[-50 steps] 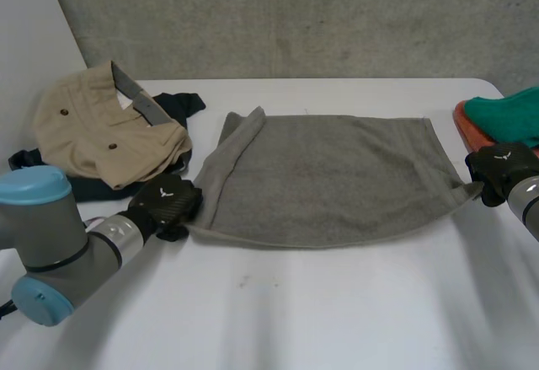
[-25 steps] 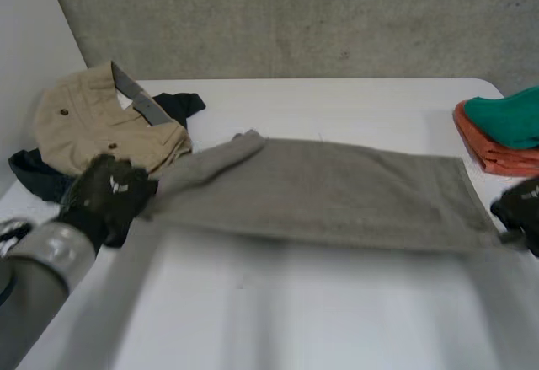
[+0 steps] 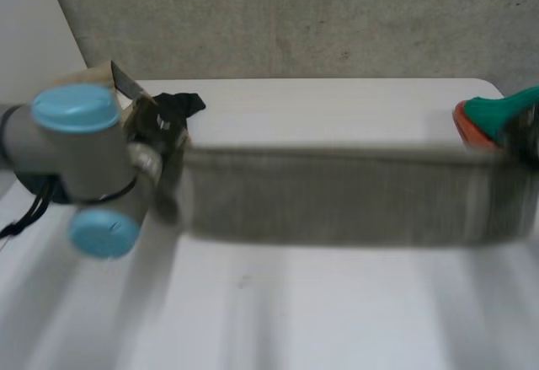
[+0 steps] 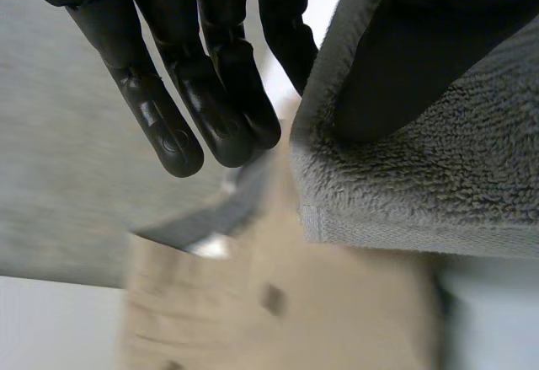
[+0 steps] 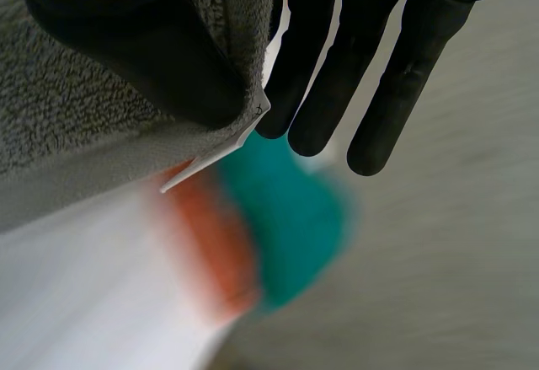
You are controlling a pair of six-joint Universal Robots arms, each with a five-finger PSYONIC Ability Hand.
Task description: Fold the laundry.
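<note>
A grey towel [image 3: 337, 193] hangs stretched in the air above the white table [image 3: 295, 311], held taut between my two hands. My left hand [image 3: 162, 126] holds its left top corner. In the left wrist view the thumb [image 4: 404, 67] presses the towel's corner [image 4: 421, 185] while the straight fingers [image 4: 210, 92] lie behind the edge. My right hand [image 3: 530, 134] holds the opposite top corner at the table's right side. There the thumb [image 5: 152, 58] pinches the towel [image 5: 76, 134] beside the long fingers [image 5: 337, 75].
Beige trousers [image 4: 278, 302] and a black garment [image 3: 181, 102] lie at the back left, partly behind my left arm [image 3: 76, 134]. A folded green cloth on an orange one [image 3: 493, 117] sits at the right edge, below my right hand [image 5: 286, 218].
Both hands have lifted the towel off the table and pulled it taut. The left hand rose and swung back toward the trousers; the right rose toward the green and orange stack.
</note>
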